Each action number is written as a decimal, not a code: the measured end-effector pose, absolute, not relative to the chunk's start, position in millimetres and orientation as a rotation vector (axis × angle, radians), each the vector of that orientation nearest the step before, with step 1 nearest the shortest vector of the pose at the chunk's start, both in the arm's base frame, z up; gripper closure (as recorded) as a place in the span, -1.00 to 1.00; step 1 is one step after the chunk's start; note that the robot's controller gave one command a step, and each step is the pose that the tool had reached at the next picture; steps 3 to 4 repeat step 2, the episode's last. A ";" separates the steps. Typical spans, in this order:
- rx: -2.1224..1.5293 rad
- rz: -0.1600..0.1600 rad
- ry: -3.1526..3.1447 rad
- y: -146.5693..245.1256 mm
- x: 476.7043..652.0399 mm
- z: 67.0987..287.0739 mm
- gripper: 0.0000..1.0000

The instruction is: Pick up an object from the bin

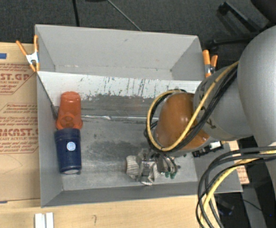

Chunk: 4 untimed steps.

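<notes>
- Biggest thing first: the grey metal bin (pixel 114 65), sloped walls, scuffed floor. One bin with three loose things in it, as far as I can count.
- The big grey robot arm (pixel 261 89) comes in from the right. It has a rounded orange cover (pixel 176 120) at the wrist and yellow-and-black cables (pixel 152 118) looping round it.
- One dark blue cylinder (pixel 68 151), can-like, with a round pale label on its side. It's lying along the left wall, towards the near corner.
- One orange plastic bottle-shaped piece (pixel 69 110), rounded on top. It sits just behind the blue one, in line with it, and the two look to be touching end to end.
- The gripper (pixel 152 170) is down low by the near wall, right of the middle. It's a jumble of metal from this angle, so I honestly can't tell if it's wide, narrow or holding something.
- Smallest: one little pale grey ribbed lump (pixel 132 164) on the floor right at the gripper's left side, close to the near wall. It's the nearest thing to the gripper, well apart from the blue and orange pair. Can't make out what it actually is.
</notes>
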<state>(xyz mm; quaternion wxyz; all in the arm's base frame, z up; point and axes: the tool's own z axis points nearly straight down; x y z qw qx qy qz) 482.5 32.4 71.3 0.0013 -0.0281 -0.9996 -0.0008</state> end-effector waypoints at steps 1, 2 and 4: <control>-0.088 -0.003 -3.138 32.4 482.5 71.3 1.00; -0.107 -0.002 -3.141 37.4 499.6 219.0 1.00; -0.107 -0.002 -3.141 37.4 499.6 219.0 1.00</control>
